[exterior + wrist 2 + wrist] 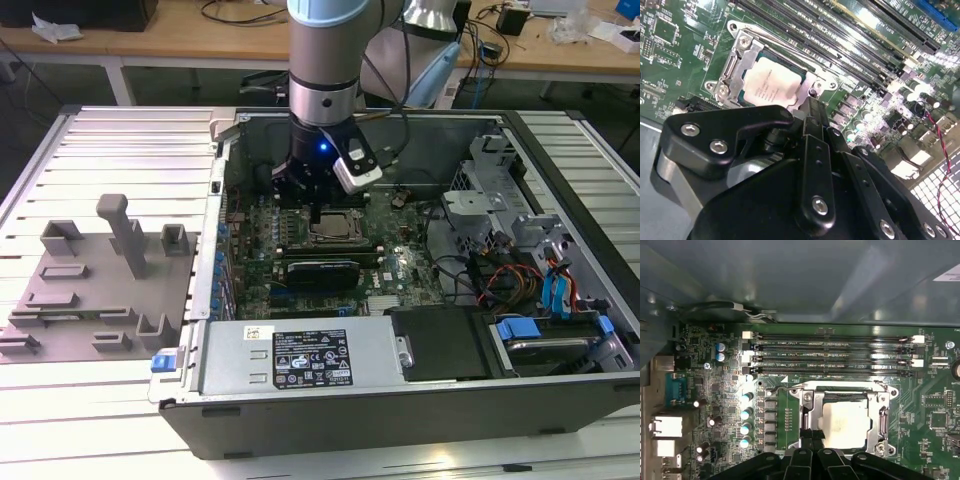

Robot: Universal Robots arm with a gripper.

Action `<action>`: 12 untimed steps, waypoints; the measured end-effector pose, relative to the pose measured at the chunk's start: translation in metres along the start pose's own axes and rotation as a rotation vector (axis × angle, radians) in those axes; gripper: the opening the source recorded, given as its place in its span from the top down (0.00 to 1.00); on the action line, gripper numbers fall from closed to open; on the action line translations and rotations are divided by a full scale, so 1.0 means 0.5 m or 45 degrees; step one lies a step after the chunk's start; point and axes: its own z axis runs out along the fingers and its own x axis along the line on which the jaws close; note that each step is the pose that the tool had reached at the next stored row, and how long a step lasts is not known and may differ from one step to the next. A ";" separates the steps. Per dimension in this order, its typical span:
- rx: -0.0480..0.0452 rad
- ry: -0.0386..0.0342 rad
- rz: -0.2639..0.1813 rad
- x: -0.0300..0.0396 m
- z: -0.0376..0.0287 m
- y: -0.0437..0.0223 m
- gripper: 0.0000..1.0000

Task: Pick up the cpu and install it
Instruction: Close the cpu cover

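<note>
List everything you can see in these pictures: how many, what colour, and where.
cpu: one, pale silvery, lying inside the socket frame.
socket frame: one, metal and black, around the cpu on the motherboard.
memory slots: eight, black, four on each side of the socket frame.
motherboard: one, green, inside the computer case.
computer case: one, dark grey, open, on the table.
labelled metal box: one, silver, in the case's near edge.
plastic blocks: several, grey, on the table at the exterior view's left.
table: one, pale, ribbed.
arm: one, silver and pale blue, reaching down into the case.
hand: one, black, close above the socket frame.
</note>
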 end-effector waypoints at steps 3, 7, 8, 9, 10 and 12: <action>0.000 0.0002 0.000 -0.023 0.000 -0.001 0.89; 0.000 0.0002 0.001 -0.058 0.000 -0.001 0.89; 0.000 0.0003 0.000 -0.063 0.000 -0.001 0.89; 0.000 0.0000 0.000 -0.067 0.000 -0.002 0.89; 0.000 0.0002 0.000 -0.068 0.000 -0.002 0.89; 0.000 0.0002 0.000 -0.068 -0.002 -0.001 0.89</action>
